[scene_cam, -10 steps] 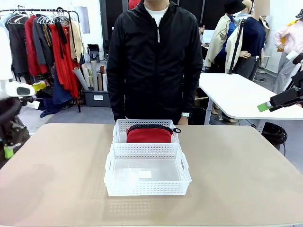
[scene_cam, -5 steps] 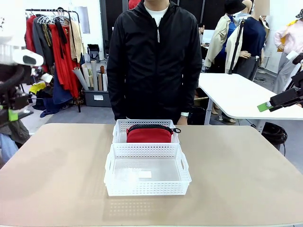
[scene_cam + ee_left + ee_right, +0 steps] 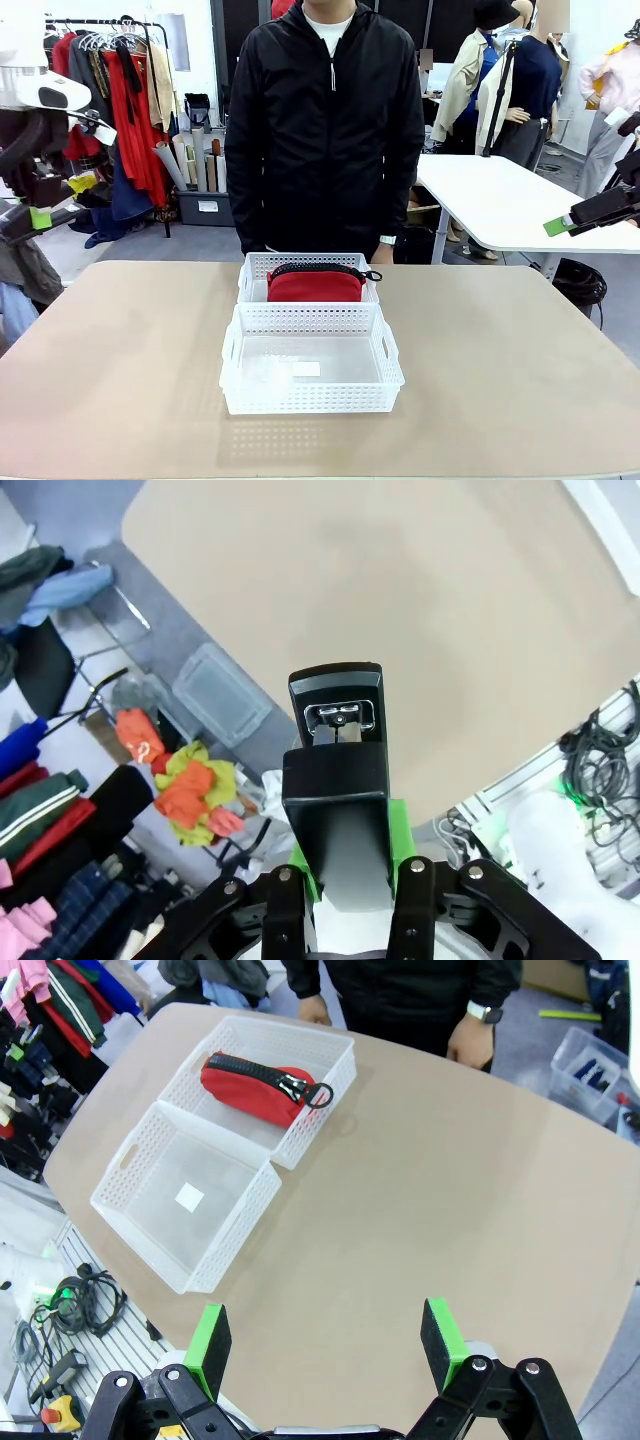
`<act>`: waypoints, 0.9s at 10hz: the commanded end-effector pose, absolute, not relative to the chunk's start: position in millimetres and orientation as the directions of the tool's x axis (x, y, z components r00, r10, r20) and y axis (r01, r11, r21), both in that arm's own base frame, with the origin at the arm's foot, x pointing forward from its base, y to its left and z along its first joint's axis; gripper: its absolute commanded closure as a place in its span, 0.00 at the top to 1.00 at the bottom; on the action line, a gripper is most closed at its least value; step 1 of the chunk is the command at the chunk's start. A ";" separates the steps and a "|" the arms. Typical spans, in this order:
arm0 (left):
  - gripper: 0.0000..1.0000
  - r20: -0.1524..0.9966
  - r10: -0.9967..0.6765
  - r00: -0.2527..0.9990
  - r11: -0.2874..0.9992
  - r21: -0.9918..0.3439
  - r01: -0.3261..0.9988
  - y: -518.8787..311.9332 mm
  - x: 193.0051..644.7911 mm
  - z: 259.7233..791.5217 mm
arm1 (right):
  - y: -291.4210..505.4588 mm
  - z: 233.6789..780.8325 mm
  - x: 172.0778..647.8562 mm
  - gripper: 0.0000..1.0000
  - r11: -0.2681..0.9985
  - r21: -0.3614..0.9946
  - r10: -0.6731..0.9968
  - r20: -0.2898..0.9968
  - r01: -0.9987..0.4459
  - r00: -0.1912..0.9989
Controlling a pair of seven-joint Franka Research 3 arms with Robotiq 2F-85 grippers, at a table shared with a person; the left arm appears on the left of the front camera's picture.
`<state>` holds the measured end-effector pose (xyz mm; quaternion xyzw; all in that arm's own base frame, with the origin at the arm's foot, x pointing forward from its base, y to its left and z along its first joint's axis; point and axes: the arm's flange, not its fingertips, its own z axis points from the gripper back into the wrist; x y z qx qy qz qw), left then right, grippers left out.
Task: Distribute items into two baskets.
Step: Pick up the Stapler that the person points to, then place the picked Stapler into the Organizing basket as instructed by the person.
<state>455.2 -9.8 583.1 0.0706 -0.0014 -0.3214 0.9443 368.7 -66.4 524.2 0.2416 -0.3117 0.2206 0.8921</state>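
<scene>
behind my tan table [image 3: 520, 380]: a clothes rack [image 3: 110, 90] left, a white table [image 3: 500, 200] right, grey floor.

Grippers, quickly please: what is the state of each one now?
Left gripper: closed on the stapler, raised off the table.
Right gripper: open, holding nothing.

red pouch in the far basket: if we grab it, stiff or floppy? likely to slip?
The red pouch looks like soft fabric, bulging, so it probably sags when lifted. Cloth should grip well on the pads. Its zipper pull ring hangs over the far basket rim and might snag.
</scene>
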 end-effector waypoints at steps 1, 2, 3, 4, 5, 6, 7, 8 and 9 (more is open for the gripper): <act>0.00 -0.033 -0.654 0.756 0.753 0.074 0.654 -5.0 459.5 574.9 | -66.0 524.3 368.5 1.00 0.785 0.295 0.242 0.664 -0.545 0.708; 0.00 -0.043 -0.607 0.793 0.783 0.134 0.607 -9.8 455.2 583.1 | -66.0 524.3 368.5 1.00 0.785 0.295 0.242 0.664 -0.545 0.708; 0.00 -0.043 -0.607 0.793 0.783 0.134 0.607 -9.8 455.2 583.1 | -66.0 524.3 368.5 1.00 0.785 0.295 0.242 0.664 -0.545 0.708; 0.00 -0.043 -0.607 0.793 0.783 0.134 0.607 -9.8 455.2 583.1 | -66.0 524.3 368.5 1.00 0.785 0.295 0.242 0.664 -0.545 0.708; 0.00 -0.043 -0.607 0.793 0.783 0.134 0.607 -9.8 455.2 583.1 | -66.0 524.3 368.5 1.00 0.785 0.295 0.242 0.664 -0.545 0.708; 0.00 -0.043 -0.607 0.793 0.783 0.134 0.607 -9.8 455.2 583.1 | -66.0 524.3 368.5 1.00 0.785 0.295 0.242 0.664 -0.545 0.708; 0.00 -0.043 -0.607 0.793 0.783 0.134 0.607 -9.8 455.2 583.1 | -66.0 524.3 368.5 1.00 0.785 0.295 0.242 0.664 -0.545 0.708; 0.00 -0.043 -0.607 0.793 0.783 0.134 0.607 -9.8 455.2 583.1 | -66.0 524.3 368.5 1.00 0.785 0.295 0.242 0.664 -0.545 0.708; 0.00 -0.043 -0.607 0.793 0.783 0.134 0.607 -9.8 455.2 583.1 | -66.0 524.3 368.5 1.00 0.785 0.295 0.242 0.664 -0.545 0.708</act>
